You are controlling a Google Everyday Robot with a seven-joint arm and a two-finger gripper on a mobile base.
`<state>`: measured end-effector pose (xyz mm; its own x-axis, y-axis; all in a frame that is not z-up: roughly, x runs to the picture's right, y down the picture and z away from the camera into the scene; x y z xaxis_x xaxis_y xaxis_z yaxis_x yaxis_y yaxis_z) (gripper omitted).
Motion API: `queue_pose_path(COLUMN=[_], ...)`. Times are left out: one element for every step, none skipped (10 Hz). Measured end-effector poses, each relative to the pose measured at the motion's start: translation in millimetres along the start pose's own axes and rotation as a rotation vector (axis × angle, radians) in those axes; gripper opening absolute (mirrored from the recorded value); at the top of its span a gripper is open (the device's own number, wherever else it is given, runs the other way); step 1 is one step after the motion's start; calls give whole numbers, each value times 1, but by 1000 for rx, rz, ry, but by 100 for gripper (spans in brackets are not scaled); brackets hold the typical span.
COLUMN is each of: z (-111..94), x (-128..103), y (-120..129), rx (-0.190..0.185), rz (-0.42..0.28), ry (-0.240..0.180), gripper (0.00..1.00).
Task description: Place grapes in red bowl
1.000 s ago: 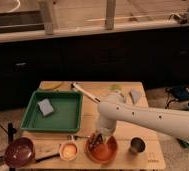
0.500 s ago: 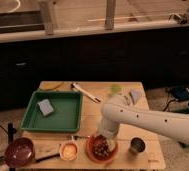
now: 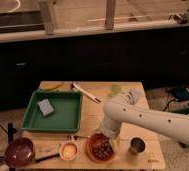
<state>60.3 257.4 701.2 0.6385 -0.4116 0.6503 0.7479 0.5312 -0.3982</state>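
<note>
The red bowl (image 3: 91,150) sits at the table's front edge, between the small cup and the metal cup. The dark grapes (image 3: 104,148) lie inside it. My gripper (image 3: 110,137) is at the end of the white arm that reaches in from the right. It hangs just above the bowl's right rim, over the grapes. The arm's wrist covers most of the gripper.
A green tray (image 3: 63,117) holding a grey-blue sponge (image 3: 45,106) is at the left. A maroon bowl (image 3: 19,151), a small pale cup with orange inside (image 3: 69,149) and a metal cup (image 3: 136,146) line the front edge. A white utensil (image 3: 86,93) lies at the back.
The arm's end has lifted and shifted a little to the right from down in the red bowl. The grapes now show lying in the bowl.
</note>
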Motion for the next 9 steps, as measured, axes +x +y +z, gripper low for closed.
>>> queue_pose_path(z=[0,-2,-2,-3,-4,-5,-5,-4,-4], x=[0,2,3,5,6,7,8,8,7], y=[0,0,1,1,2,2,3,3,2], rx=[0,1,1,1,3,4,5,4,4], rz=[-5,-13,-15,-19,-24,-26,-24,-25,-26], ry=[-3,-9,-11,-14,-17,-19,-19,-19,-19], gripper=[80,80,80,80,80,80,80,80,80])
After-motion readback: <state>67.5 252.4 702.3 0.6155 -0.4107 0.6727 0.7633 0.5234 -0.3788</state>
